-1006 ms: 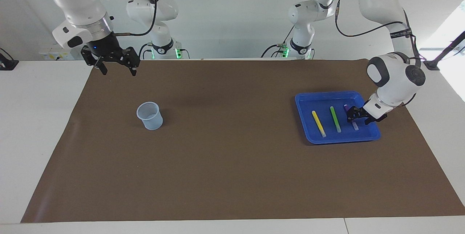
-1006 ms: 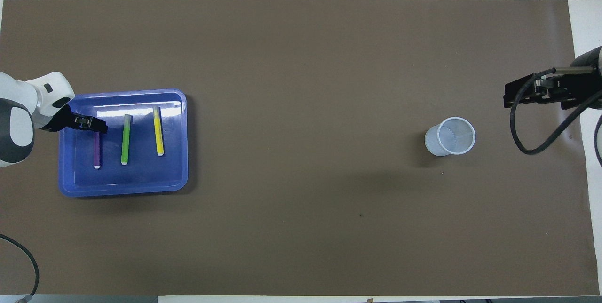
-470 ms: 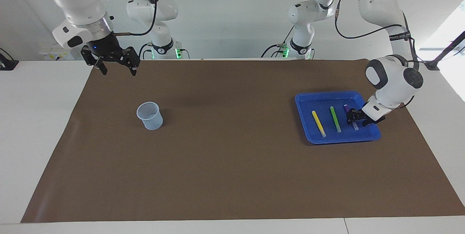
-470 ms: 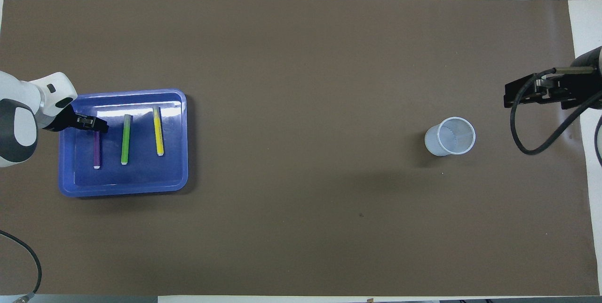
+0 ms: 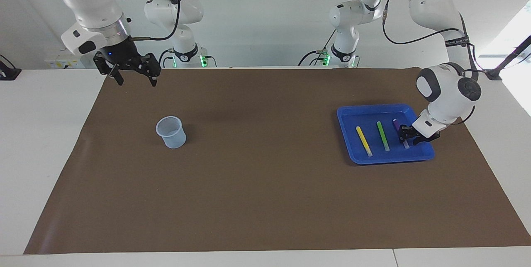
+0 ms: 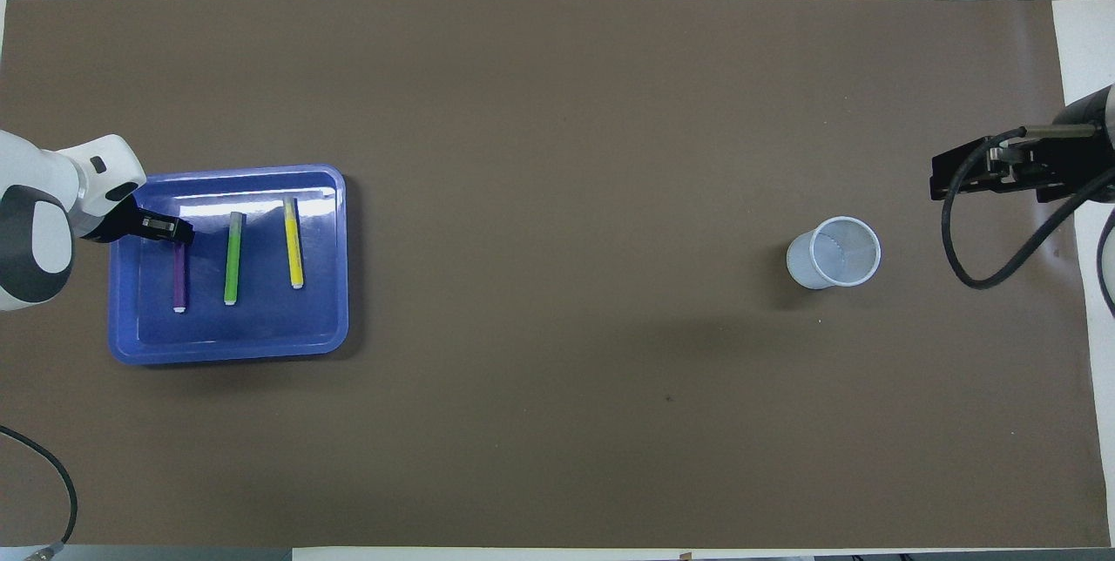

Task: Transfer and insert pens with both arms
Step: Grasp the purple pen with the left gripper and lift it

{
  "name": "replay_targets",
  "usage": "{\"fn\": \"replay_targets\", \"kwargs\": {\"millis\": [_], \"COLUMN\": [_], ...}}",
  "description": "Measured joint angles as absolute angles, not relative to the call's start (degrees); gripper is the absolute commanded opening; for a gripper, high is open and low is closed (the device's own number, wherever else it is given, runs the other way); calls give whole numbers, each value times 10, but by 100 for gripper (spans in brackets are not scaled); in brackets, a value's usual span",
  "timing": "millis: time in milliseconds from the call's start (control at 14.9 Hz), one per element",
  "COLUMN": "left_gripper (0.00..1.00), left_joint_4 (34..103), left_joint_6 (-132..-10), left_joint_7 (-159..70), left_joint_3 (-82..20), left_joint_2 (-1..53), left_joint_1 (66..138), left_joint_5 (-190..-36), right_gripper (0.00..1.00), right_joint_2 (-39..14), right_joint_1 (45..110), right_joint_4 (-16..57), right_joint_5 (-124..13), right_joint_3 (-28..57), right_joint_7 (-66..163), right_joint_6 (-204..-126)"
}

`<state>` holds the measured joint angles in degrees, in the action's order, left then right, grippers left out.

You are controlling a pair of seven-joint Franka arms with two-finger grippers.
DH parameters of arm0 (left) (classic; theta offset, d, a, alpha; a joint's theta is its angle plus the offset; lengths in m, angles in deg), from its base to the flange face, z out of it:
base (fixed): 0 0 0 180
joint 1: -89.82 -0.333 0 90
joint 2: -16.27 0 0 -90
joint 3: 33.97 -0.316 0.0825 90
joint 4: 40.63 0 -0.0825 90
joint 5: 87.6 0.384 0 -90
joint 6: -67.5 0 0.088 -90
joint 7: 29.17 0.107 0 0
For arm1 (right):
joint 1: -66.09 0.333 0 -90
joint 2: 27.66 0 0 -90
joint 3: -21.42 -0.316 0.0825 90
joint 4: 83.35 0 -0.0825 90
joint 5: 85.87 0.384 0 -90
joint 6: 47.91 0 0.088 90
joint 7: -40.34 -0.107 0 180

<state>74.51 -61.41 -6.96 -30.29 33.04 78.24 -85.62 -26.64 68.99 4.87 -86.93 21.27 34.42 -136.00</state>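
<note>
Purple pen [image 5: 396,125] in blue tray [image 5: 373,111]; left gripper [image 5: 407,136] on it, grip unclear; right gripper [image 5: 133,77] fingers wide.

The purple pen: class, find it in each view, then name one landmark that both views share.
Facing view: purple pen in the blue tray, under the left gripper.
Overhead view: purple pen, beside the green pen.
Shared landmark: the pale cup.

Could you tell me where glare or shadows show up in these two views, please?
Overhead view: a bright white glare band lies on the blue tray floor at the farther ends of the green pen and yellow pen; the cup casts a soft shadow. Facing view: daylight washes out the edge by the left arm's base, and a faint dark patch lies on the brown mat.
</note>
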Motion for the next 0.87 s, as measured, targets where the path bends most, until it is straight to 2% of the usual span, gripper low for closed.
{"fn": "replay_targets", "kwargs": {"millis": [201, 872], "left_gripper": [0, 0], "left_joint_4": [748, 740], "left_joint_6": [-614, -597], "left_joint_7": [-75, -81], "left_joint_3": [-303, -303], "left_joint_2": [331, 330], "left_joint_1": [782, 783], "left_joint_5": [-856, -856], "right_gripper": [100, 100], "right_joint_2": [-267, -269], "right_joint_1": [691, 693], "right_joint_4": [49, 50], "right_joint_5": [-869, -869], "right_joint_3": [212, 205], "right_joint_7": [344, 344], "right_joint_6": [-1360, -1360]}}
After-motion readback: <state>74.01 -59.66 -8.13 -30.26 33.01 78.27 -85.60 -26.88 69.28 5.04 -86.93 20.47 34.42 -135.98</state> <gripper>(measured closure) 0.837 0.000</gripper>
